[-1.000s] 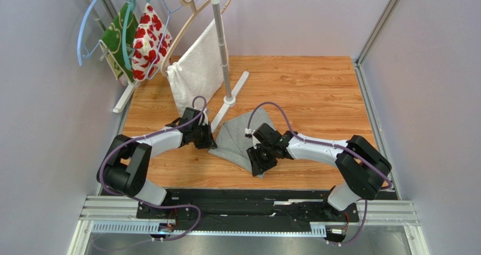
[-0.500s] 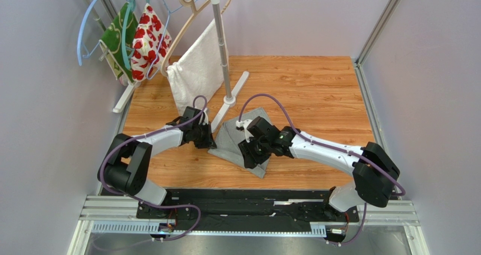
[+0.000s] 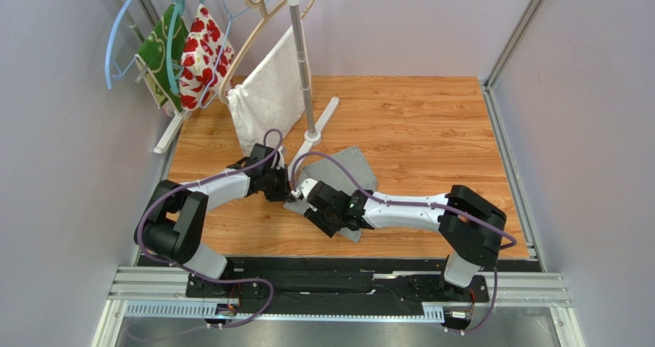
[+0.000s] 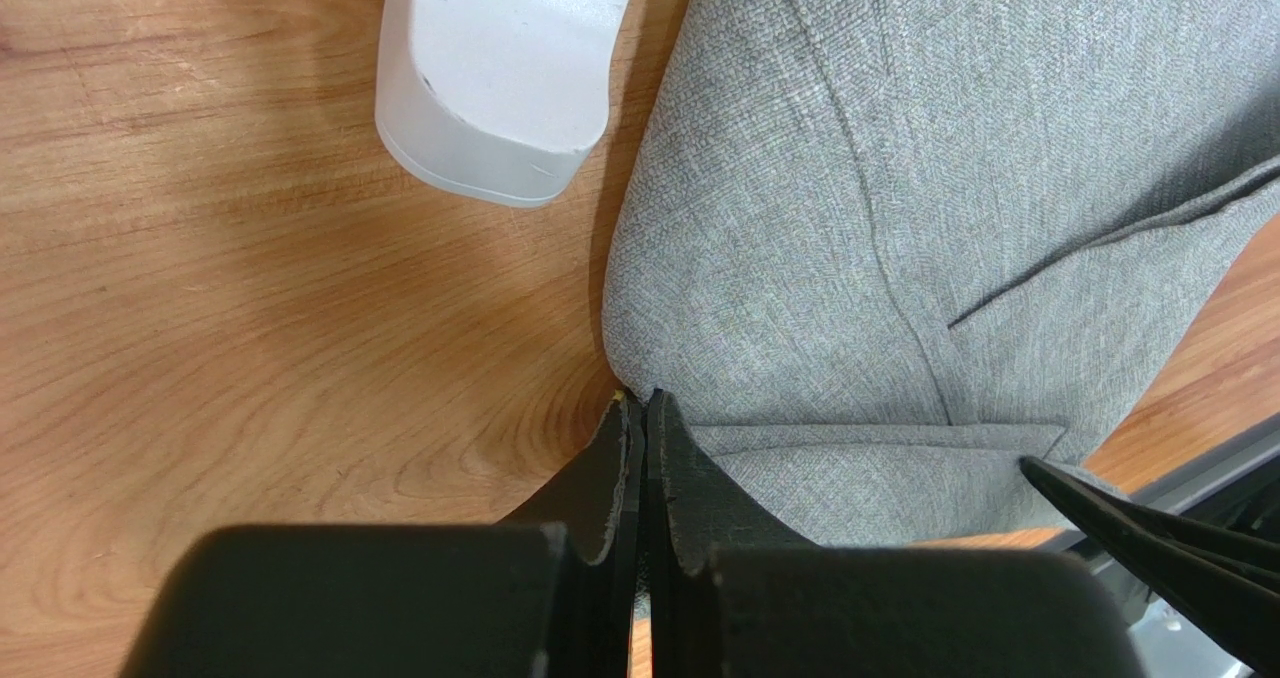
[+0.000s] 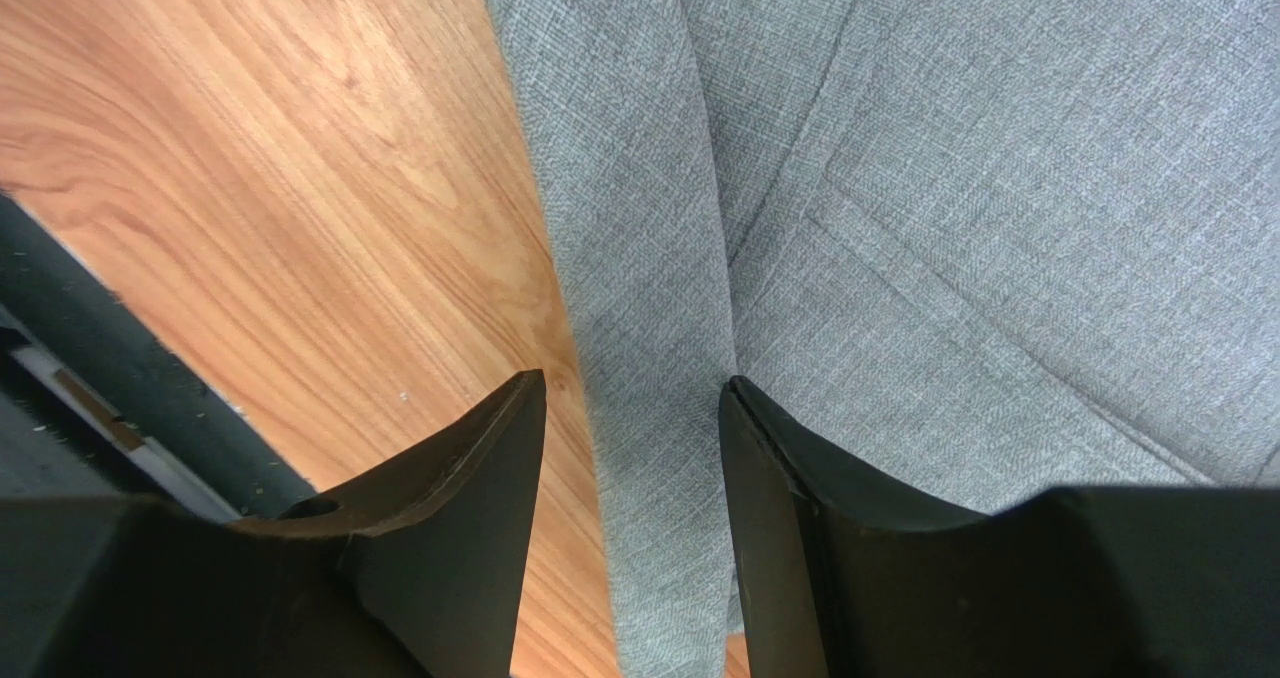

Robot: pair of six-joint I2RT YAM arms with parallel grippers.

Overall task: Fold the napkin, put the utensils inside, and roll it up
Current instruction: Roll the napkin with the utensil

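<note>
Grey napkin (image 3: 360, 165) lies folded on the wood table (image 3: 438, 124), just beside the rack's white foot (image 4: 496, 78). The left gripper (image 4: 643, 416) has its fingers pressed together, tips touching the napkin's left corner (can't tell if cloth is nipped btwn them). The right gripper (image 5: 631, 401) is partway open, one finger either side of a folded strip at the napkin's edge, not clamped on it.

Napkin (image 3: 350, 166): plain mid-grey woven cloth, found folded into overlapping layers and laid flat on the wood-grain table (image 3: 430, 124). Diagonal creases and layered hems are seen up close. A narrow strip is turned over along one edge.
</note>
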